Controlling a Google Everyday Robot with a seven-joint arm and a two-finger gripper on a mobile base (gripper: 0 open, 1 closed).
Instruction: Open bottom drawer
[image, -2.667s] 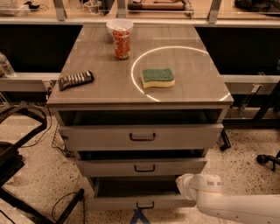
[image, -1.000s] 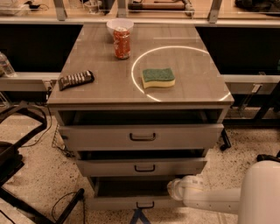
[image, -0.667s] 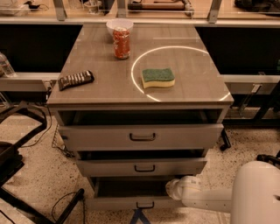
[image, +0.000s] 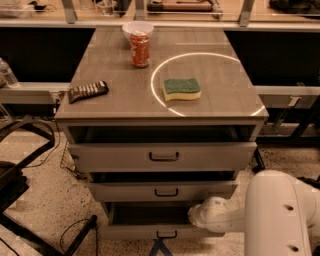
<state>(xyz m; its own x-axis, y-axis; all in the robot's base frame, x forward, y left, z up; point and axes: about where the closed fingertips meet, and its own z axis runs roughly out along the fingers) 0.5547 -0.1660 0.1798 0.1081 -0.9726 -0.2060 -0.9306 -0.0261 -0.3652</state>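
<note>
One cabinet (image: 160, 118) holds three drawers: one top drawer (image: 164, 156), one middle drawer (image: 165, 191) and one bottom drawer (image: 145, 232). Four single items sit on the cabinet: one sponge (image: 182, 88), one can (image: 140, 49), one cup (image: 137, 28) and one snack bar. One ring of light (image: 152, 85) circles the sponge. One bottle (image: 7, 74) stands at nine o'clock. One arm (image: 280, 210) ends in one gripper (image: 196, 216) at five o'clock, at the bottom drawer.

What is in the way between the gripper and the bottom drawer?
Nothing I can see. The gripper is right at the bottom drawer, by the top edge of its front, right of the handle.
</note>
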